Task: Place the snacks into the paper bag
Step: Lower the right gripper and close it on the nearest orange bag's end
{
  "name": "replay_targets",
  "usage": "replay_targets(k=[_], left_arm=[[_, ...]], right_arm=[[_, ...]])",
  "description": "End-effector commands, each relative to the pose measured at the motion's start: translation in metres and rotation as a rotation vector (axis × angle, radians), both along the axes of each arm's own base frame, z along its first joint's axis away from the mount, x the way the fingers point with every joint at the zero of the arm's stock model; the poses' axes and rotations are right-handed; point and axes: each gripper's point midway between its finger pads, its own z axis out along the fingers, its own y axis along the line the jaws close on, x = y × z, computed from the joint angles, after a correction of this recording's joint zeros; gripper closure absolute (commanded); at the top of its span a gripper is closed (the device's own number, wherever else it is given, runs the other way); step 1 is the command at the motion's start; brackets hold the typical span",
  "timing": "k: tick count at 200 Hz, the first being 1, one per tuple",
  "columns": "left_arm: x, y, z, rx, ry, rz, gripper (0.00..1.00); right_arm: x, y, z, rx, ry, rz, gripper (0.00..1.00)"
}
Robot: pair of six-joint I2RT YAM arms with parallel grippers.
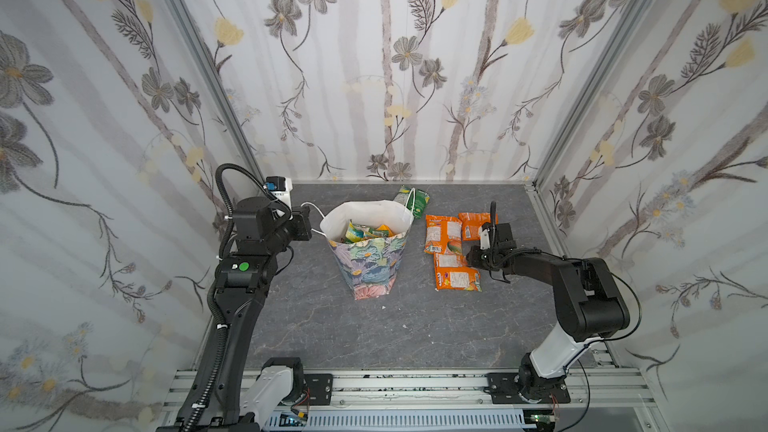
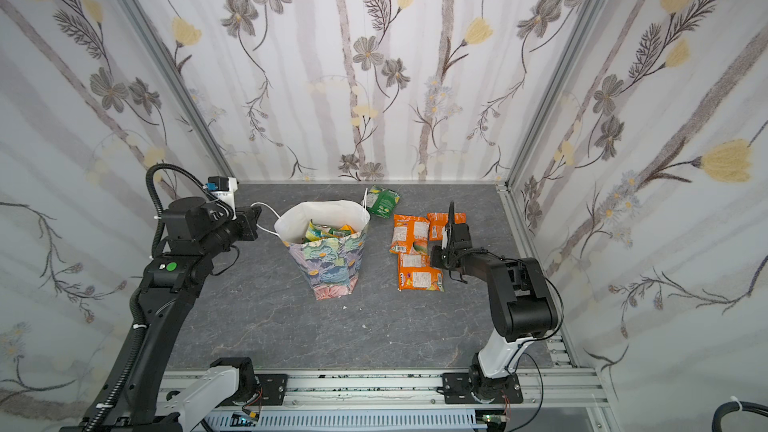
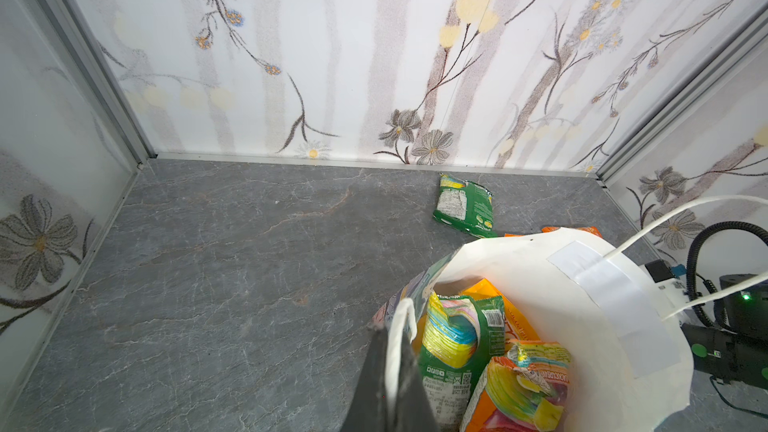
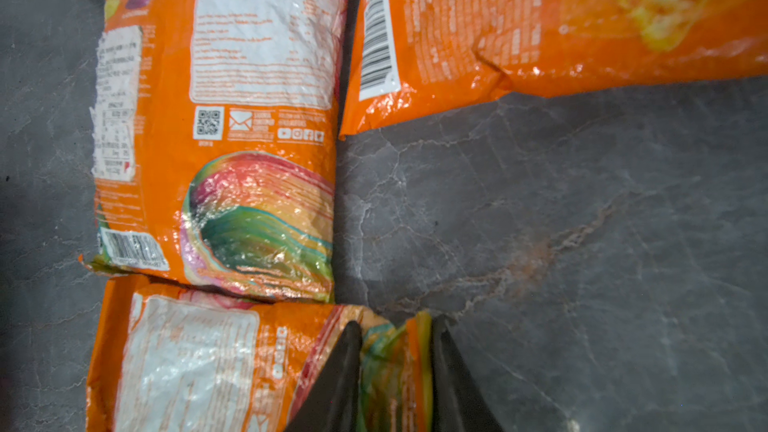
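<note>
The floral paper bag (image 1: 370, 263) (image 2: 332, 268) stands open mid-table with several snacks (image 1: 365, 232) (image 3: 457, 334) inside. My left gripper (image 1: 305, 222) (image 3: 392, 351) is shut on its white cord handle (image 3: 399, 326) at the bag's left rim. Three orange snack packets lie right of the bag: a near one (image 1: 457, 276) (image 4: 199, 367), a middle one (image 1: 442, 234) (image 4: 232, 139) and a far one (image 1: 473, 224) (image 4: 540, 14). My right gripper (image 1: 471, 257) (image 4: 397, 326) pinches the near packet's bunched edge between its fingers. A green packet (image 1: 413, 199) (image 3: 463, 205) lies behind the bag.
Floral-papered walls with metal corner posts (image 1: 216, 89) close in the grey stone tabletop (image 1: 374, 326) on three sides. The arm bases sit on a rail (image 1: 415, 384) along the front edge. The bag's other cord handle (image 3: 685, 218) stands at its right rim.
</note>
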Motion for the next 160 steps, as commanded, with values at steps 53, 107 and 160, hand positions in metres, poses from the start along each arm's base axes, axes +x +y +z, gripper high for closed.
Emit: replay_targets(k=[53, 107, 160], left_arm=[[0.002, 0.000, 0.007, 0.006, -0.023, 0.000, 1.00], [0.001, 0.000, 0.007, 0.006, -0.025, -0.003, 1.00], [-0.001, 0.000, 0.008, 0.004, -0.031, -0.004, 1.00]], right_arm=[[-0.001, -0.002, 0.016, -0.006, -0.037, -0.004, 0.97], [0.000, -0.002, 0.045, -0.001, -0.114, -0.001, 1.00], [-0.004, -0.002, 0.068, 0.009, -0.176, 0.006, 1.00]])
